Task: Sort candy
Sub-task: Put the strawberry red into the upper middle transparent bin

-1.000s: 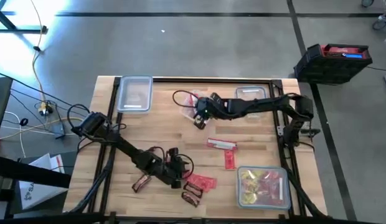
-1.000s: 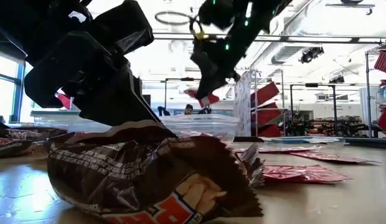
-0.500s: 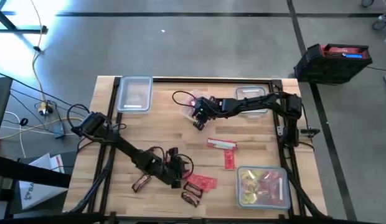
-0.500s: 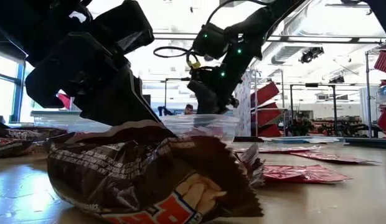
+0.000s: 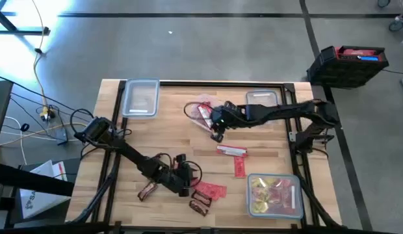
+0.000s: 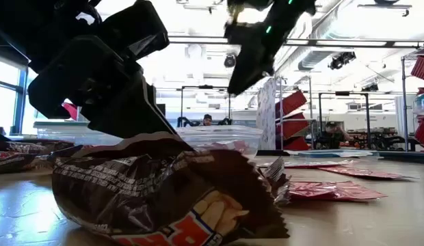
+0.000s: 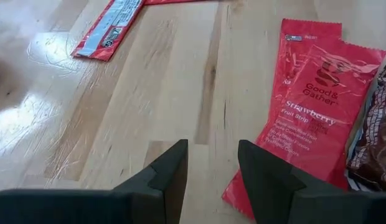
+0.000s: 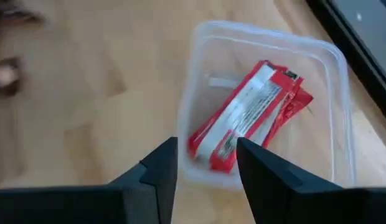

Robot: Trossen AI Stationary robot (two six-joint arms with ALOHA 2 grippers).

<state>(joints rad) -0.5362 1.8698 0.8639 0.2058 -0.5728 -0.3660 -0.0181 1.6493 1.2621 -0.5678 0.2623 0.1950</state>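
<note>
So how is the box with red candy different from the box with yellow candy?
The container with red packets sits toward the table's far side, just past the right gripper; the container with yellow packets sits at the near right corner. The first holds only a few red packets, the second is crowded with yellow sweets and some red. Both are clear plastic, but only the second has a lid on.

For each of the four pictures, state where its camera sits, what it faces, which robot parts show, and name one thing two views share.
High: overhead, straight down; both arms, wooden table.
Low: table height, level across; brown wrapper close, arms above.
Left wrist: over table; left gripper open, red strawberry packets.
Right wrist: right gripper open above clear container holding red packets.
Shared: that container, high view too.
</note>
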